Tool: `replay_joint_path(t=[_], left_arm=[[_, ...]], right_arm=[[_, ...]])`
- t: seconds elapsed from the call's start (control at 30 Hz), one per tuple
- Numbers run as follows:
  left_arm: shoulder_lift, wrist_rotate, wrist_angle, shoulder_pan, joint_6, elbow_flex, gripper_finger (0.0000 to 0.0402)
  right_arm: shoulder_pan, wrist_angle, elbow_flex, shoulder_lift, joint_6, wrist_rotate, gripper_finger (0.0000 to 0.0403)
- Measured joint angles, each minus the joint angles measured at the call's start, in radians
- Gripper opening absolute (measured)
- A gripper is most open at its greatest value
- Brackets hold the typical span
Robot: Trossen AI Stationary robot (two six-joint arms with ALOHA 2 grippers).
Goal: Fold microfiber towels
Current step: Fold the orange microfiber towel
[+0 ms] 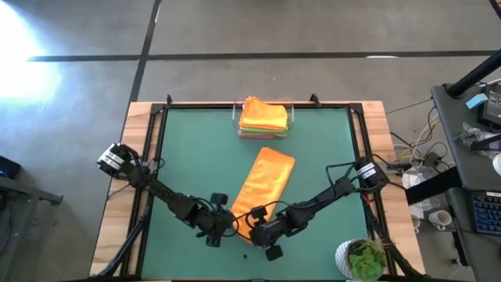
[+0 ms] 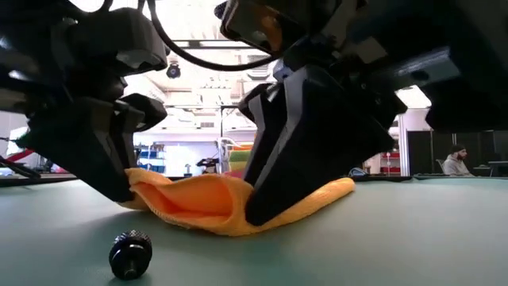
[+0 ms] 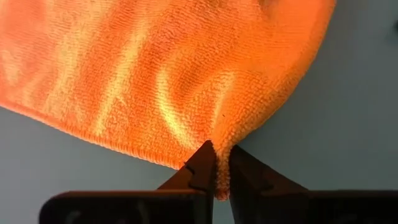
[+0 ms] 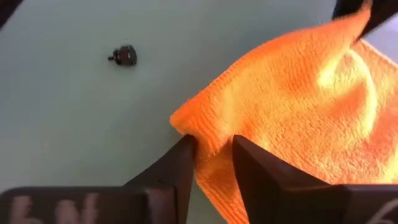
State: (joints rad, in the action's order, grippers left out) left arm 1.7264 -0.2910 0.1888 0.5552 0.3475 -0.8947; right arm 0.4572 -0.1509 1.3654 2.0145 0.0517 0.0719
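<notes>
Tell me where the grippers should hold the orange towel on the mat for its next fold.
Probably the two near corners, taken from the near edge. The orange towel lies as a long strip running away toward the tray, so its short near end is the one to lift over. The left gripper pinches a corner there already, and the right gripper is closing on the other.

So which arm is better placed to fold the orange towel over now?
Neither alone: left gripper pinches a near corner of the orange towel and right gripper is closing on the other, so probably both lift together.
</notes>
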Motion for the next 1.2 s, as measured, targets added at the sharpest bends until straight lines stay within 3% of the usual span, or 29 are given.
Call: replay_joint_path(t=[0.27,0.5,0.87,1.0,1.2], left_arm=[[0.0,0.076,0.003,0.0,0.041,-0.041,0.0015],[0.0,0.108,0.003,0.0,0.043,-0.087,0.0015],[-0.001,0.145,0.012,0.0,0.146,-0.202,0.0015],[-0.002,0.151,0.014,0.001,0.169,-0.281,0.0015],[-0.003,0.072,0.11,-0.003,0.082,-0.378,0.0015]], right_arm=[[0.0,-0.029,-0.006,0.0,0.069,-0.011,0.0018],[0.007,-0.085,-0.007,-0.04,0.142,-0.065,0.0009],[0.051,-0.241,-0.007,-0.216,0.274,-0.058,0.0009],[0.1,-0.293,-0.007,-0.27,0.35,-0.004,0.0009],[0.168,-0.417,-0.007,-0.342,0.422,0.192,0.0009]])
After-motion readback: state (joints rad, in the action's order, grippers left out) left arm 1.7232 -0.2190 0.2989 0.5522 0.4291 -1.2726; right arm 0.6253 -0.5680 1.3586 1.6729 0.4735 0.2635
